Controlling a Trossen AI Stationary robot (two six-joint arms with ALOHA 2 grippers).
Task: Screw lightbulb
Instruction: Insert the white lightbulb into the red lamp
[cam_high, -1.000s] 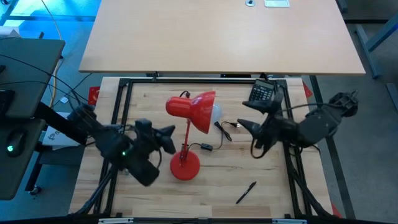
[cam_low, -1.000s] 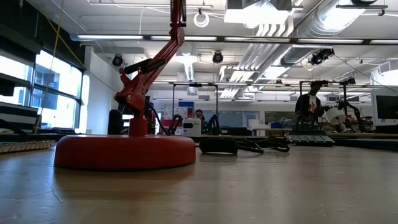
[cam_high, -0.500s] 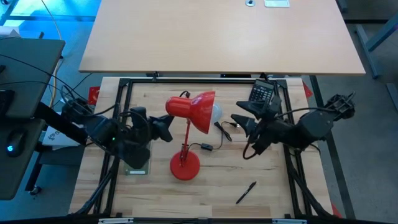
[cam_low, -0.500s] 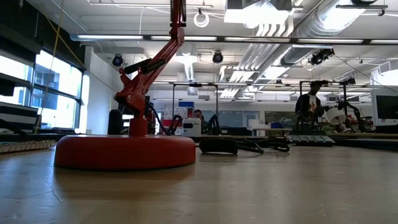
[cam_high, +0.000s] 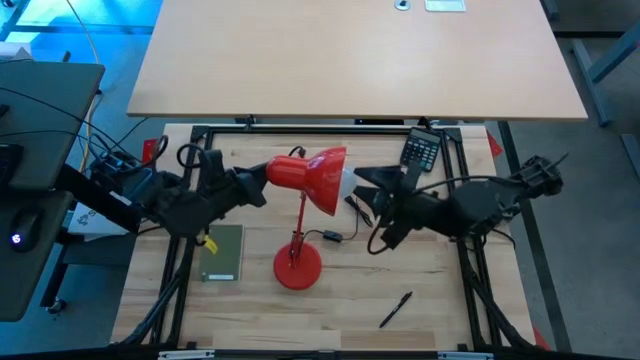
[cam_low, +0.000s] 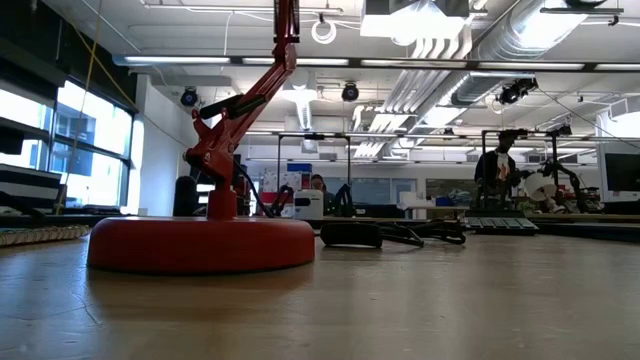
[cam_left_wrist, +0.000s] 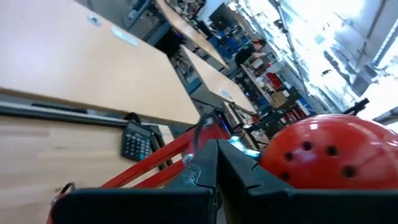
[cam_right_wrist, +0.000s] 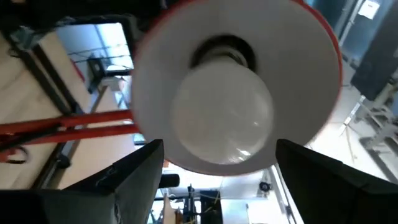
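Left tool (cam_high: 258, 187): fingers together, gripping nothing, tip touching rear dome of red metal lamp shade (cam_high: 318, 178), mid-bench toward far edge. Small white rounded lightbulb (cam_right_wrist: 225, 112) seated in shade's socket, long axis along shade axis, rounded end pointing toward bench's right edge. Right tool (cam_high: 364, 185): fingers spread wide, empty, just beside shade mouth, facing bulb.

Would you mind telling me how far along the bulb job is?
Done: the bulb already sits in the lamp's socket. In hand: the left tool is at the shade; the right tool, open, frames the bulb without gripping. Left: grip and twist.
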